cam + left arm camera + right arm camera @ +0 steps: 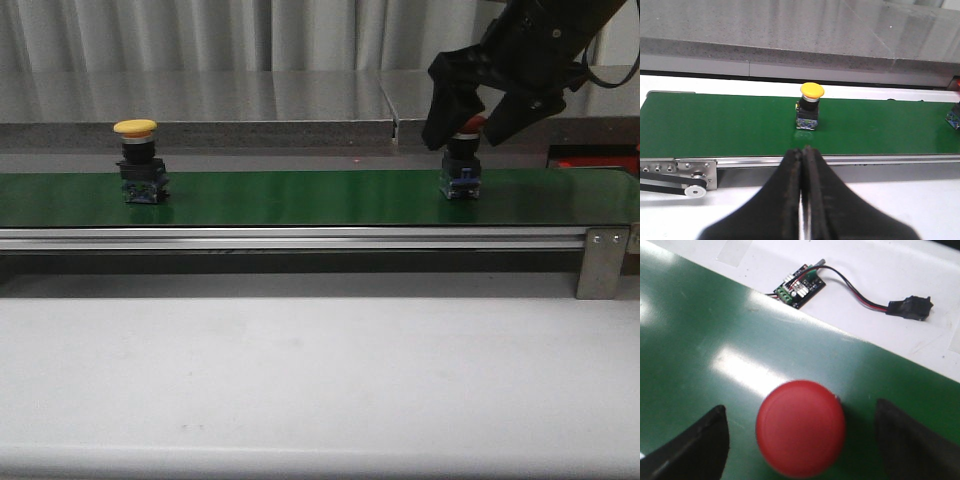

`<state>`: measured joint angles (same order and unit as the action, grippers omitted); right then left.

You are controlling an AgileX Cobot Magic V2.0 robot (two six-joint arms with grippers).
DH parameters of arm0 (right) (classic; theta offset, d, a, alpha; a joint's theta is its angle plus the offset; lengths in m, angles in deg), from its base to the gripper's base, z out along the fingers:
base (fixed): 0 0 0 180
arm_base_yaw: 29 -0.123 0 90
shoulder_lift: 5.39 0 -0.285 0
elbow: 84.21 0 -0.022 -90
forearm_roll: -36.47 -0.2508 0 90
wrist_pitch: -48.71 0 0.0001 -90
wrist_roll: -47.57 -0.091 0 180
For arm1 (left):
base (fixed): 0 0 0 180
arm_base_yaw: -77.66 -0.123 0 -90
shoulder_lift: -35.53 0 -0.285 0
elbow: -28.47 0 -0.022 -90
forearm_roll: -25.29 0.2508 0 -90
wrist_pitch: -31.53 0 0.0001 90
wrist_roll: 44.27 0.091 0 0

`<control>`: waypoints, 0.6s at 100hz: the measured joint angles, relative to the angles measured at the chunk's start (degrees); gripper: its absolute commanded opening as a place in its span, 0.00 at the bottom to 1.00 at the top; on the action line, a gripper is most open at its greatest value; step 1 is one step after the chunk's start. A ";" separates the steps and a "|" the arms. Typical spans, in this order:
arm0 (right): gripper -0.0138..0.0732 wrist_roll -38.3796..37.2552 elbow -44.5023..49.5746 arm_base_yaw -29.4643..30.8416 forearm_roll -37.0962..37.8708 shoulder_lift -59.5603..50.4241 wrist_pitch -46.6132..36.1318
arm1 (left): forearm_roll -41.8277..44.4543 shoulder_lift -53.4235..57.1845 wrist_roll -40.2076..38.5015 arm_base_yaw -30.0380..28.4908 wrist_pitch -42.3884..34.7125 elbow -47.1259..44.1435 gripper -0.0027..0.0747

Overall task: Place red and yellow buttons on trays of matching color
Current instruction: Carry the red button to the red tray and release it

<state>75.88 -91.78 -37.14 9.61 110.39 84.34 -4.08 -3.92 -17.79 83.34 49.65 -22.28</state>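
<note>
Nothing had been sorted yet, as far as I could see. Both buttons stood upright on the green conveyor belt point(300, 198), well apart, and no tray of either colour was clearly in sight; only a bit of something red point(592, 158) showed at the far right behind the belt, and I could not tell what it was.

The yellow button point(138, 160) sat untouched toward the left end of the belt. The left gripper point(803, 165) hung back on the near side of it, over the white bench point(320, 380), its fingers pressed together and holding nothing.

The red button point(461, 165) was the one being worked on. The right gripper point(482, 118) was poised over it with its fingers spread wide, one on each side of the red cap point(801, 427), with clear gaps between fingers and cap in the right wrist view. It had hold of nothing. Beyond the belt's far edge a small circuit board point(800, 286) with a wired plug lay on the white surface.

So I judged the job to be at its very start: the red button about to be gripped, then carried off, and the yellow one entirely left to do.
</note>
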 measured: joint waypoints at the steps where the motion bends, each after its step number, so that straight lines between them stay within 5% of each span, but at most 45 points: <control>1: 0.82 0.00 -0.18 0.00 0.11 0.26 0.01 | 0.00 0.00 0.00 0.00 0.00 0.00 0.01; 28: 0.34 0.09 -0.94 0.00 1.63 1.82 -0.93 | 0.00 0.00 0.00 0.00 0.00 0.00 0.01; 60: 0.31 -1.12 -10.68 5.96 2.22 2.04 11.61 | 0.00 0.00 0.00 0.00 0.00 0.00 0.01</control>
<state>74.75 -102.45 -31.18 11.83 112.43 95.96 -4.08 -3.92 -17.79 83.34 49.65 -22.28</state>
